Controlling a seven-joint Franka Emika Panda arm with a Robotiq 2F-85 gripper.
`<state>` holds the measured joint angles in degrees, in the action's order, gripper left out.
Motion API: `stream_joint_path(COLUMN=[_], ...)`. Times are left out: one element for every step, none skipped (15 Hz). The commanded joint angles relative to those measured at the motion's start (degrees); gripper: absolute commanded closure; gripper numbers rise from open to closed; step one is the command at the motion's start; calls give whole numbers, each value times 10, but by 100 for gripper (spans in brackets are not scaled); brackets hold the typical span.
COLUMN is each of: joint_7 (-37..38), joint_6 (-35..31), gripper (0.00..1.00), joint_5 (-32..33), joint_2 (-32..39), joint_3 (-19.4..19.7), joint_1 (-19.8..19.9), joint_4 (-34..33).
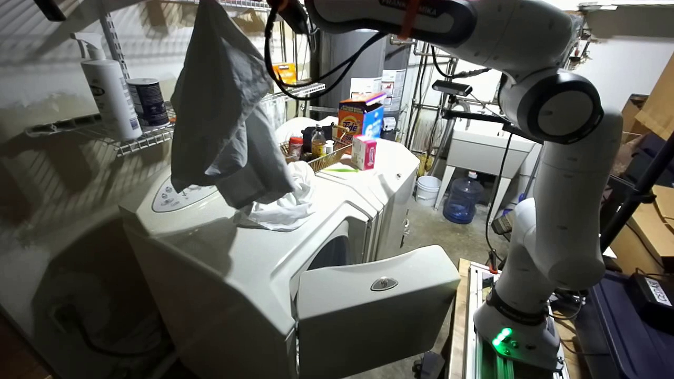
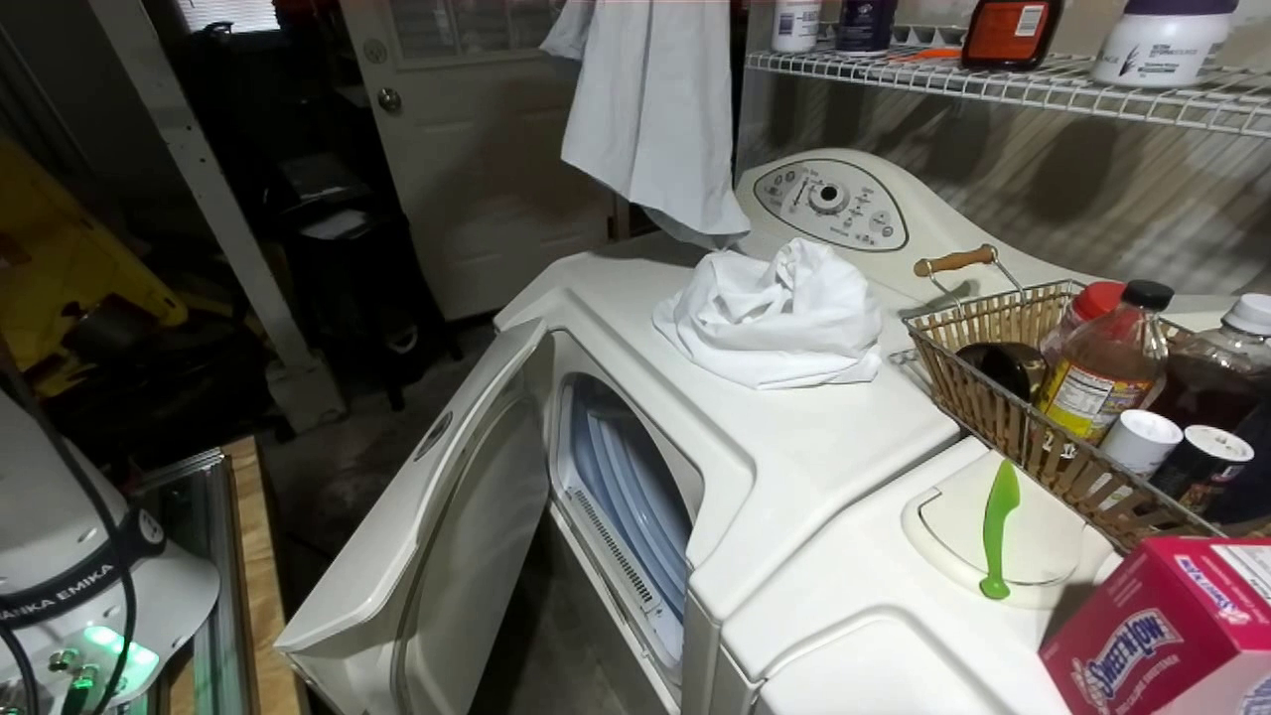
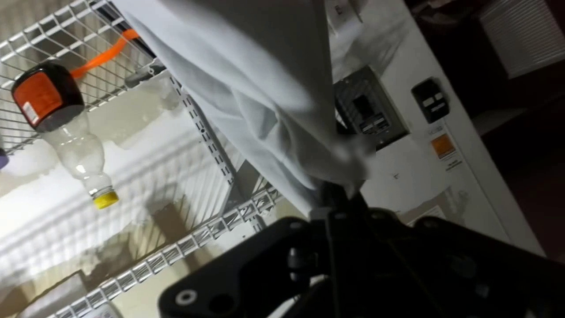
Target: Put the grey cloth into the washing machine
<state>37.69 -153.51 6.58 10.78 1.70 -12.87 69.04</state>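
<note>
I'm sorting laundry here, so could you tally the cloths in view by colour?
Grey: 1, the grey cloth hanging from the shut pincer
White: 1, the white cloth lying crumpled on top of the washing machine
Total: 2 cloths

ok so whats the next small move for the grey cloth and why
I'd probably carry the grey cloth toward the front opening of the washing machine, keeping above the white cloth: the end effector has it pinched, it hangs higher than the opening and away from it, and the door stands open.
</note>
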Motion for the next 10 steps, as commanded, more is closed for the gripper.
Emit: stream_joint_path(joint_7=[-20, -15, -3, -5, -2, -6, 7, 18, 31, 42], joint_6=[10, 30, 47, 73, 90, 110, 122, 135, 146, 164], gripper=[100, 100, 100, 100, 100, 100, 100, 100, 100, 100], joint_5=[-36, -40, -32, -42, -44, -57, -47, -37, -26, -19], joint_2=[38, 46, 56, 68, 82, 98, 114, 133, 152, 172], joint_3=[-14, -12, -3, -1, 4, 4, 15, 25, 38, 51], joint_1=[7, 12, 14, 23, 32, 43, 48, 55, 59, 61], joint_4=[-29, -23, -19, -10, -4, -3, 3, 3, 2, -2])
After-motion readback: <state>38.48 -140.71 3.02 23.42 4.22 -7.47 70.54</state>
